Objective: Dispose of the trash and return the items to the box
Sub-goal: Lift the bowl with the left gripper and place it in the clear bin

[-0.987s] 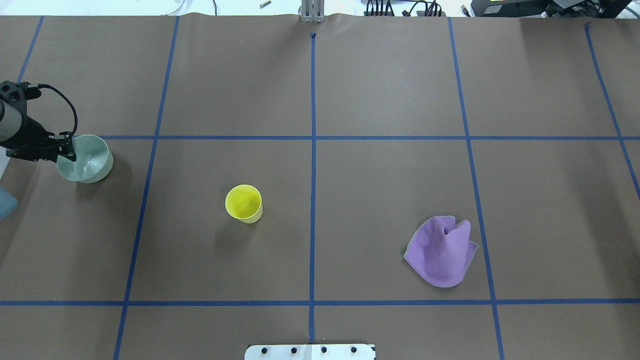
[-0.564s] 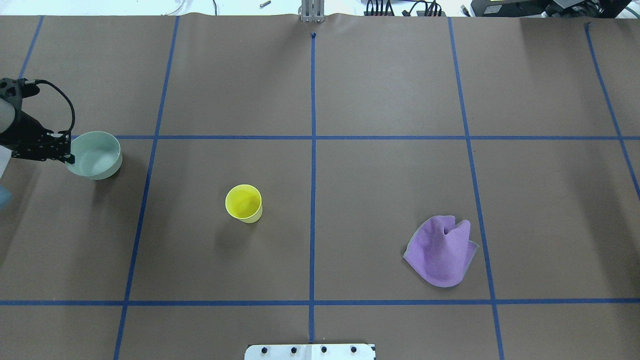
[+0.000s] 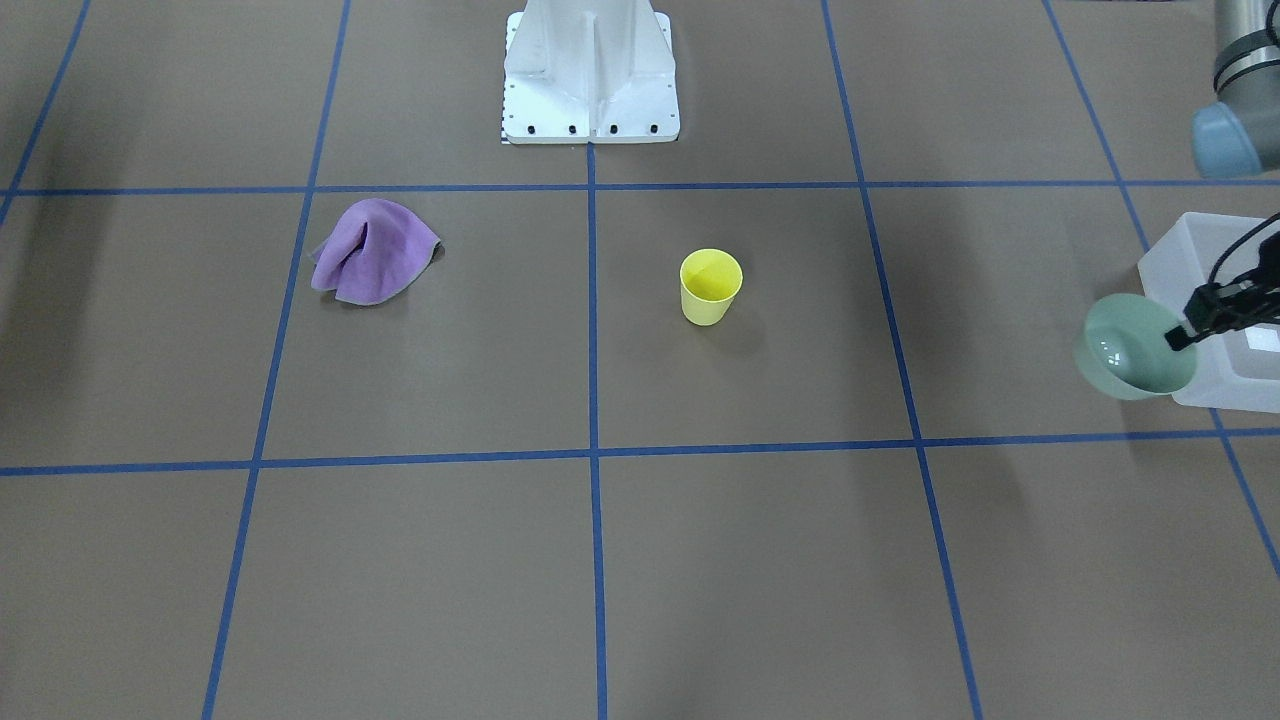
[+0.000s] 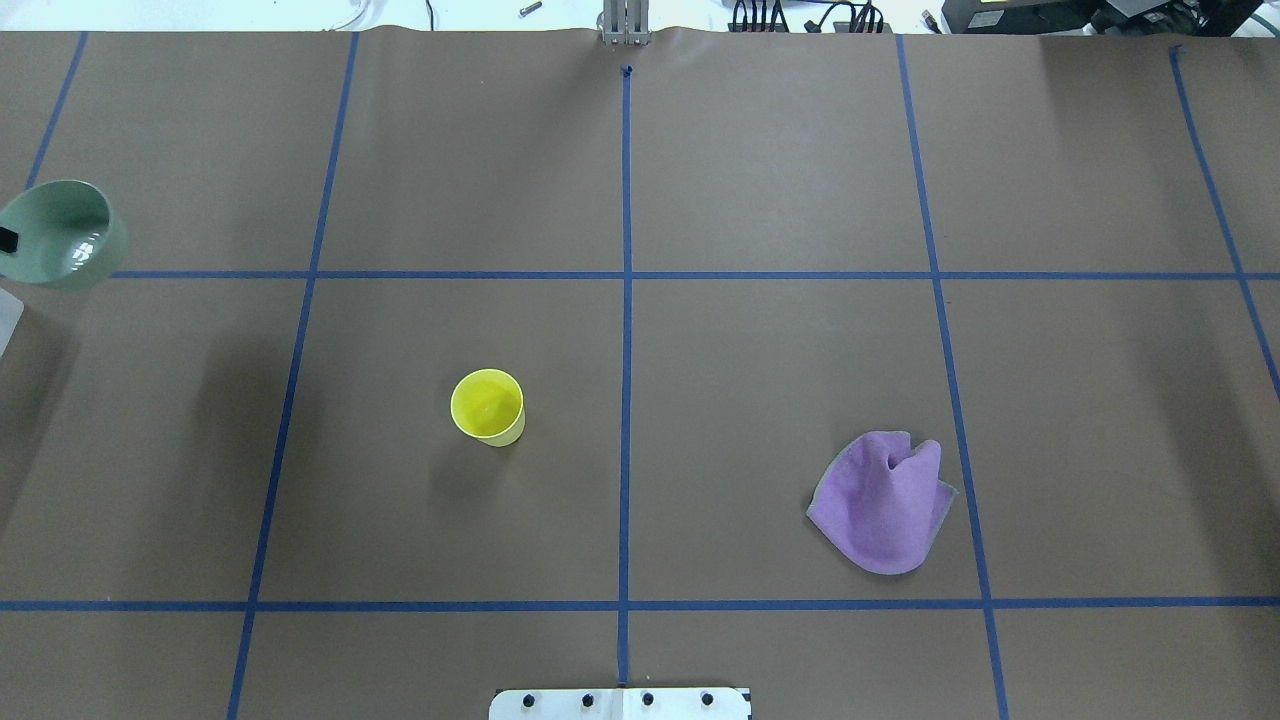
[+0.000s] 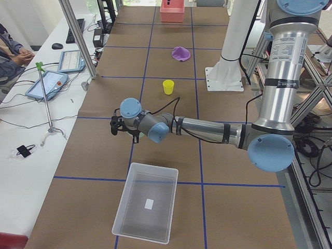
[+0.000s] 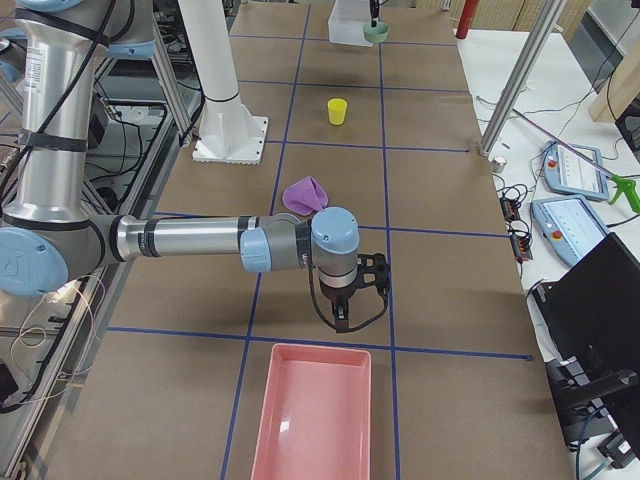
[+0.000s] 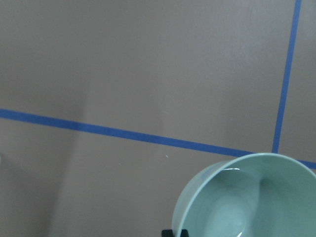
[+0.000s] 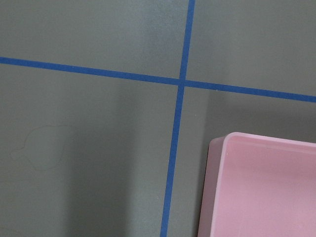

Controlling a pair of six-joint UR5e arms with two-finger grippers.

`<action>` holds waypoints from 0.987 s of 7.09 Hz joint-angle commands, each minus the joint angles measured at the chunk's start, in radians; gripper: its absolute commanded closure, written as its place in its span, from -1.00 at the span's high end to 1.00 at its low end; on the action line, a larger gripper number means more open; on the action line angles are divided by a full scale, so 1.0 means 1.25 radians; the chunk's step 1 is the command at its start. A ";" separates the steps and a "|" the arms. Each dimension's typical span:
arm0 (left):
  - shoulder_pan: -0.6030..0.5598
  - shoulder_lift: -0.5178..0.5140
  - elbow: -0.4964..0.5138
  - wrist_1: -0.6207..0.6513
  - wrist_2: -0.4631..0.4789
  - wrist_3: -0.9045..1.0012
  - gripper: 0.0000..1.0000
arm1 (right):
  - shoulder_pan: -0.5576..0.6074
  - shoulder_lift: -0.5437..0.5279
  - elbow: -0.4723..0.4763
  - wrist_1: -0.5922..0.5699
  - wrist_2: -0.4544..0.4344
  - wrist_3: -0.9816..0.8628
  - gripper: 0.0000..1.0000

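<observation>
The yellow cup stands alone left of centre with bare brown paper on every side, well apart from the purple cloth on the right. At the far left, the left gripper holds the mint-green bowl raised just beside the frosted tub, whose top lies open.

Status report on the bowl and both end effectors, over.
Left end effector shut on mint bowl rim, lifted beside box, not inside. Right end effector near pink tray, open. Yellow cup upright mid-table. Nothing blocking box.
</observation>
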 commanded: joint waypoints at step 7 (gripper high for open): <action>-0.280 -0.075 0.567 -0.047 0.004 0.698 -1.00 | -0.009 0.000 -0.002 0.000 -0.001 -0.001 1.00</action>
